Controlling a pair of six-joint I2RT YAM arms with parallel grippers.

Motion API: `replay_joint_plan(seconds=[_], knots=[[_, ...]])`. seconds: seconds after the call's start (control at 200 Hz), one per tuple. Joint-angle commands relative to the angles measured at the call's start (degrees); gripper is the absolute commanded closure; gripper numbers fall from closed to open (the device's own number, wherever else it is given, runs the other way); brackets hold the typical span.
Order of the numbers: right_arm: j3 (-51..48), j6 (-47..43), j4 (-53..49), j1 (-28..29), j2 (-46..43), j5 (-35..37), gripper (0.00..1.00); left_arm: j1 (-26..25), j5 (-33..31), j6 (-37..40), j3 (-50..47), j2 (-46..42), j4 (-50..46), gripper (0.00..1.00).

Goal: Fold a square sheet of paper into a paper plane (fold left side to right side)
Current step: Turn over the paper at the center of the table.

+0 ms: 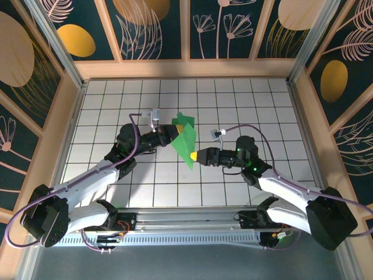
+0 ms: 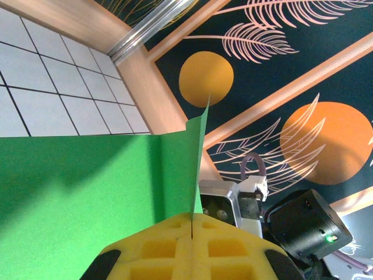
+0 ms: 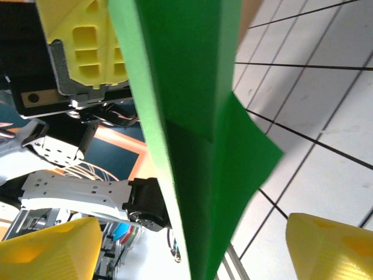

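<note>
Left gripper (image 1: 176, 129): yellow foam pads pressed flat together and clamped on one edge of the green paper sheet (image 1: 186, 143), which is thin, bright, and already creased into overlapping layers. The left wrist view shows the pad seam (image 2: 191, 245) with the paper (image 2: 76, 198) rising out of it and one flap standing upright.

Right gripper (image 1: 194, 156): just beside the sheet's lower pointed end, facing the left gripper. In its wrist view the yellow fingers (image 3: 46, 251) stand wide apart, with the green paper sheet (image 3: 186, 116) running between them and touching neither, so nothing is held.

The sheet sits over the middle of the white gridded tabletop (image 1: 233, 105). Whether its tip touches the tiles, I cannot tell.
</note>
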Motion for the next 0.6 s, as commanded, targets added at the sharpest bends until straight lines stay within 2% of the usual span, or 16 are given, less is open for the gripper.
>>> replay_joint_plan(seconds=[0.0,0.085,0.235,0.435,0.53,0.591], knots=[[1.5,2.7,10.4,0.6,2.3,-1.3,0.23,-0.1,0.2,-0.7,1.2,0.6,3.4,1.0],[2.8,3.0,12.6,0.3,3.9,-1.5,0.29,-0.2,0.4,-0.9,1.3,0.8,3.5,1.0],[4.9,2.5,13.6,-0.8,5.0,-1.9,0.44,-0.3,0.7,-1.3,1.3,1.3,3.5,1.0],[6.0,0.4,10.1,-2.1,4.4,-1.7,0.6,-0.4,0.7,-1.5,1.2,1.4,3.5,1.0],[6.4,-0.4,8.4,-2.0,4.0,-1.4,0.71,-0.4,0.6,-1.5,1.1,1.4,3.5,1.0],[6.5,-1.0,7.1,-2.1,3.5,-0.9,0.78,-0.4,0.4,-1.3,1.2,1.3,3.3,0.94]])
